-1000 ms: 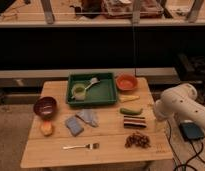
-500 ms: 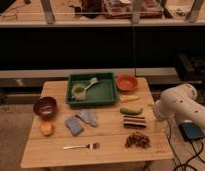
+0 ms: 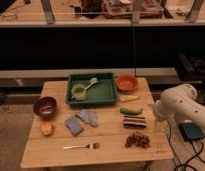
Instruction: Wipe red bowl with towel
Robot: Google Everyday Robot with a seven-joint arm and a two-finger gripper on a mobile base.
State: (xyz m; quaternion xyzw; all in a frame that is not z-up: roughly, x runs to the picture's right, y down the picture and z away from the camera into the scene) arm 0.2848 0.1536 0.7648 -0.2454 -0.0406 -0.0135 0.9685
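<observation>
A red-orange bowl stands on the wooden table at the back right, next to the green tray. A grey crumpled towel lies near the middle of the table, beside a blue sponge. A dark maroon bowl stands at the left. My white arm is folded at the table's right edge. My gripper is at its lower end, beside the table's right edge, far from the towel and from both bowls.
A green tray holds a yellow-green cup and a brush. An orange fruit, a fork, a green vegetable, a dark striped bar and brown pieces lie on the table.
</observation>
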